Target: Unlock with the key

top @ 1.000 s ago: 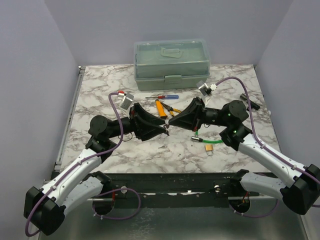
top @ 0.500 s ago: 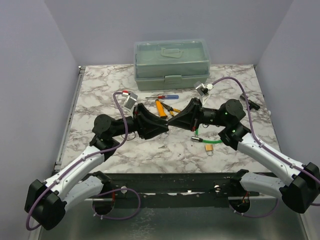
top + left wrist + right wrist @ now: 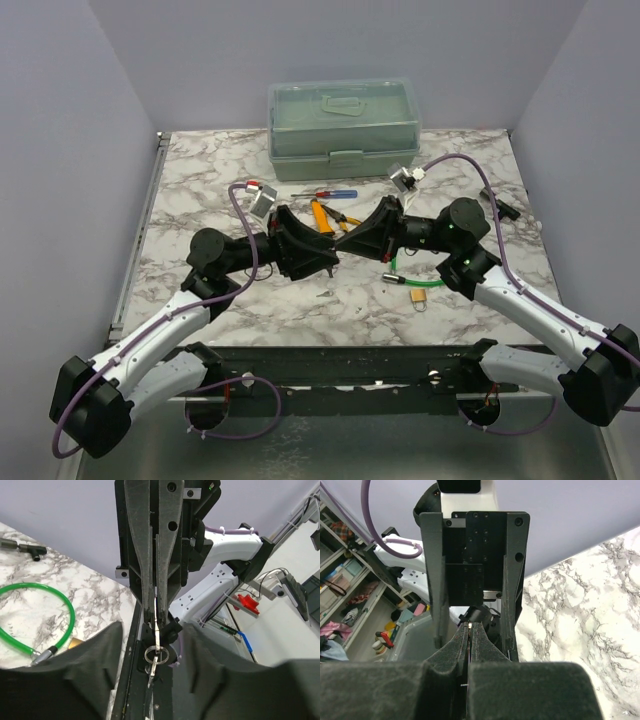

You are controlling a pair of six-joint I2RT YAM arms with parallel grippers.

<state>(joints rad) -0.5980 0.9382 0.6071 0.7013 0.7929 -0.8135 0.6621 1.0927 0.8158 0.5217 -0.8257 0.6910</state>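
Edging the left tool (image 3: 330, 256) closer than a second ago, released and still open, straddling the right tool (image 3: 341, 244) tip to tip; clenching the key (image 3: 156, 629) in that right tool, with its ring (image 3: 152, 655) dangling, up off the counter (image 3: 200, 190)

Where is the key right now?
In the left wrist view, the key is pinched in the shut right tool, ring dangling; from above, over the table centre, facing the left tool.
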